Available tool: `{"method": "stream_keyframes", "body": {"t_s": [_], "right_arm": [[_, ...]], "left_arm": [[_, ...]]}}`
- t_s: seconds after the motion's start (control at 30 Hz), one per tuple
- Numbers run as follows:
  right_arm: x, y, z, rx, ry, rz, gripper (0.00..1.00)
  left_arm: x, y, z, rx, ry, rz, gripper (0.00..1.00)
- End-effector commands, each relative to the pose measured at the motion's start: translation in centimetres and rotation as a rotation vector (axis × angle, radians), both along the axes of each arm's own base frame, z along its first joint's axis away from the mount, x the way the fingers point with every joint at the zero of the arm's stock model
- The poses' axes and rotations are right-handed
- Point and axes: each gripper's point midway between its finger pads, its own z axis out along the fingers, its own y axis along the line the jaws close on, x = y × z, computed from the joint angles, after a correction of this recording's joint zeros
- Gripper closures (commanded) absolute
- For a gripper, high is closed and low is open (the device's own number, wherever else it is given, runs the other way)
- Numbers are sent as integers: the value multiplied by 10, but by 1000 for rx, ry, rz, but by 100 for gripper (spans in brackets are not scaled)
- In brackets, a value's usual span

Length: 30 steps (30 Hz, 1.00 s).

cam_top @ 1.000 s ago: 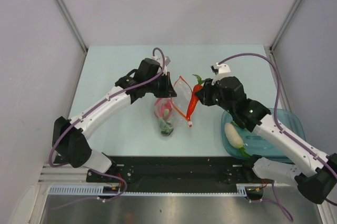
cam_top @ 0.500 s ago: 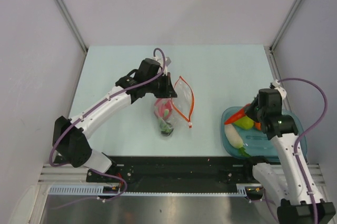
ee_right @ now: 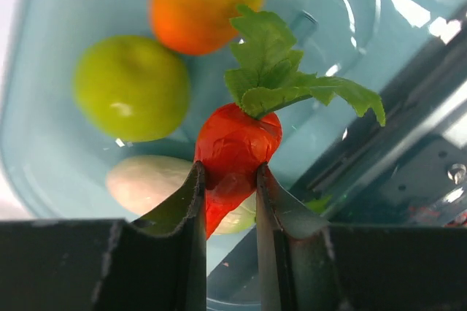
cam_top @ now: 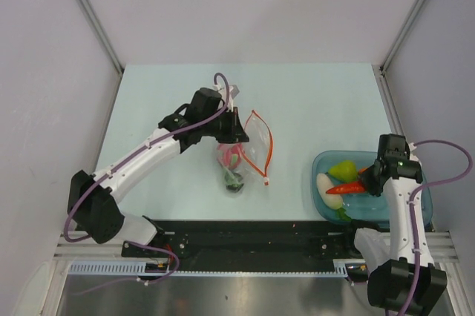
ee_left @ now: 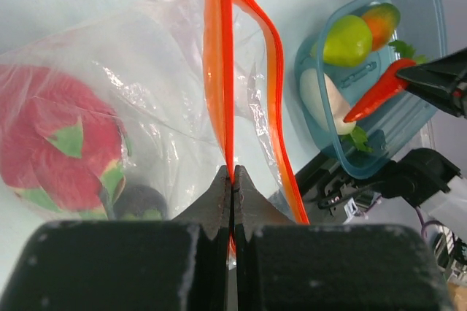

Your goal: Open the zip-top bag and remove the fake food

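Observation:
The clear zip-top bag (cam_top: 251, 147) lies mid-table with its red-orange mouth open. My left gripper (cam_top: 236, 129) is shut on one side of the zip strip (ee_left: 228, 106), with the jaws closed tight on it (ee_left: 232, 174). Inside the bag are the pink-red dragon fruit (ee_left: 62, 150) and a small dark-green piece (ee_left: 139, 205). My right gripper (cam_top: 366, 183) is shut on the orange-red carrot (ee_right: 237, 143) and holds it over the teal tray (cam_top: 415, 168). The white radish (ee_right: 146, 183), green fruit (ee_right: 131, 88) and orange (ee_right: 208, 1) lie in the tray.
The teal tray sits at the table's near right corner, by the black rail (cam_top: 245, 234) along the front edge. Grey walls enclose the table on the left, back and right.
My right arm has carried the carrot from beside the bag's mouth rightward and toward the front edge to above the tray. My left gripper has stayed shut on the bag, shifting only slightly.

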Motion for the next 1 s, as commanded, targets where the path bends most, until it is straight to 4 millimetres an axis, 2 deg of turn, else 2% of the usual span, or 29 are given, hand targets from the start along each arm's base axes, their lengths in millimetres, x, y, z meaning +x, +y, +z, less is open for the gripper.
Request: {"method": "stream_keyframes", "body": {"t_s": [0.0,0.07,0.1,0.13,0.2,0.23,0.27,0.33,0.4,0.57,0.6,0.67,0.7,0.77,0.8,0.9,0.93,0.97], "right_arm": [[-12,-2,-13,61,54,-113,100],[-15,-15,-13,30,76,-170,97],[-16,-20,-14,18,84,-184,92],[-15,-24,-14,19,83,-199,74],[-10,-25,-12,24,76,-164,54],[-5,-20,-9,52,57,-138,35],[0,-17,1,59,22,-117,29],[5,-6,10,100,-16,-67,20],[10,2,29,95,-80,-20,14],[22,33,70,65,-219,176,13],[28,51,81,68,-246,272,13],[35,73,91,78,-278,363,14],[42,100,104,94,-328,476,15],[51,129,114,103,-360,567,16],[54,157,127,98,-423,665,17],[70,212,155,70,-530,816,19],[65,247,163,79,-549,929,20],[66,265,166,78,-560,977,20]], "left_arm": [[-13,-1,37,-93,-76,-42,100],[-17,0,40,-107,-84,-51,100],[-18,0,41,-112,-86,-54,100],[-21,1,34,-110,-71,-53,100],[-25,0,38,-136,-85,-65,100],[-27,0,33,-132,-75,-70,100],[-27,1,34,-135,-80,-73,100],[-28,1,31,-130,-90,-81,100],[-27,0,31,-137,-108,-90,100],[-24,-3,32,-139,-122,-101,100],[-24,-2,34,-135,-129,-101,100],[-24,0,42,-141,-149,-97,100],[-23,0,44,-138,-161,-96,100],[-22,1,47,-135,-162,-92,100],[-22,1,48,-136,-161,-93,100],[-21,1,49,-135,-162,-83,100],[-21,2,52,-134,-162,-78,100],[-20,3,51,-125,-155,-73,100]]}}
